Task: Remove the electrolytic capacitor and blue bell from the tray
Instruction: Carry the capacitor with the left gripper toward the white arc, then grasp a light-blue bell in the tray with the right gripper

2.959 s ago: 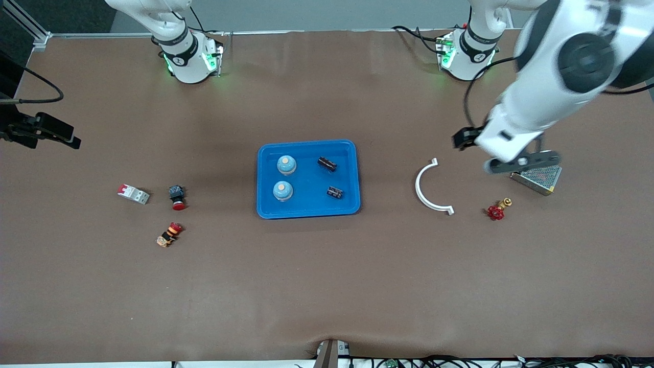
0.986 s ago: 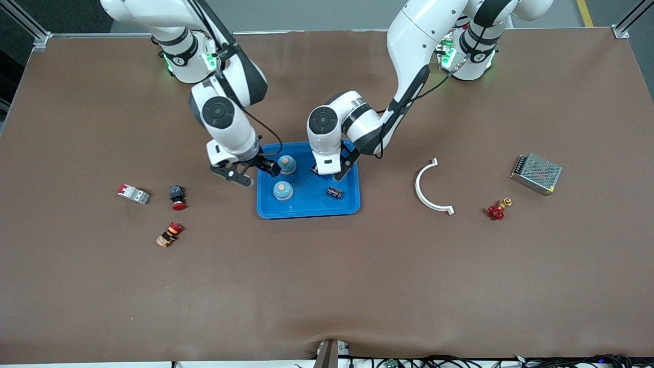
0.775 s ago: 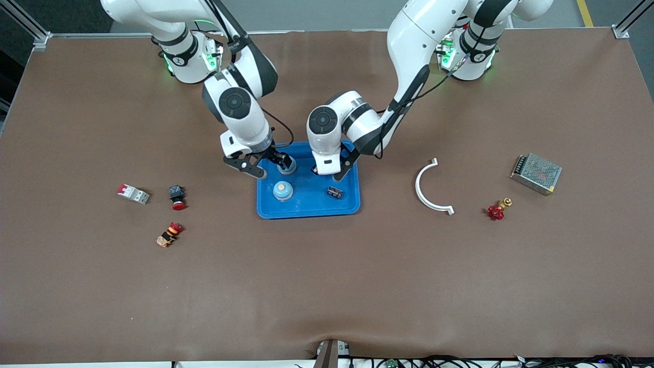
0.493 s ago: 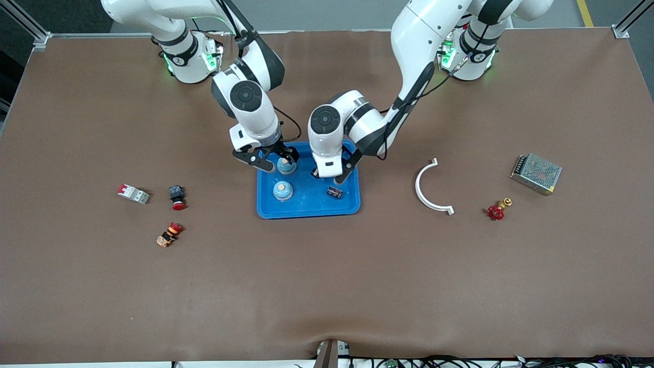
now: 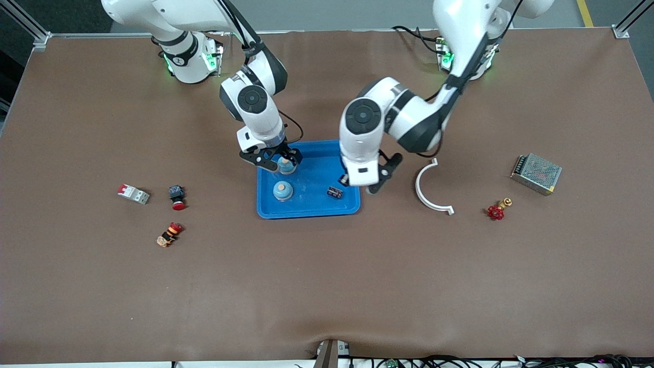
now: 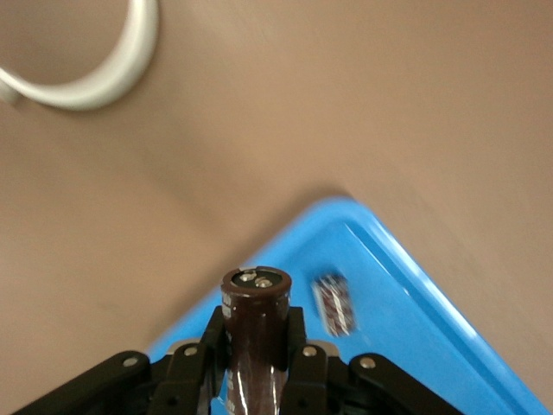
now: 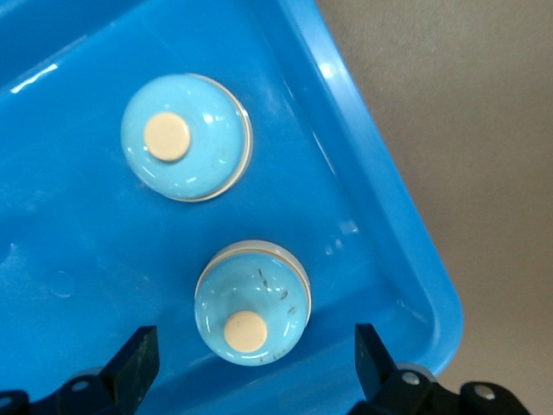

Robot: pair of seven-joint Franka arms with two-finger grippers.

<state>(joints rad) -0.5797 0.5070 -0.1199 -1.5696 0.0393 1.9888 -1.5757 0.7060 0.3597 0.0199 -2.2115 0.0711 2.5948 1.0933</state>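
My left gripper [image 6: 257, 380] pinches a brown capacitor [image 6: 255, 333] between its fingers, the can standing up out of the jaws with its two metal terminals showing at the top. I hold it in the air over the edge of the blue tray [image 5: 308, 208] at the left arm's end, just above the corner seen in my left wrist view. A second capacitor [image 5: 334, 192] lies on its side inside the tray, close to that same edge. On the bare table toward the left arm's end lies a white curved bracket [image 5: 427, 186], and farther that way a red valve [image 5: 496, 210] and a metal mesh box [image 5: 536, 174].

My right gripper [image 5: 272, 159] hangs low over the tray with its fingers [image 7: 138, 356] spread wide, one on each side of a pale blue bell [image 7: 252, 301], not touching it as far as I can see. This bell stands upright near the tray's wall at the right arm's end. The other bell [image 7: 186, 149], of the same kind, stands beside it in the tray, nearer to the front camera.

Toward the right arm's end, on the table, sit a white and red breaker [image 5: 133, 193], a black button with a red cap [image 5: 177, 197] and an orange and red part [image 5: 169, 234].
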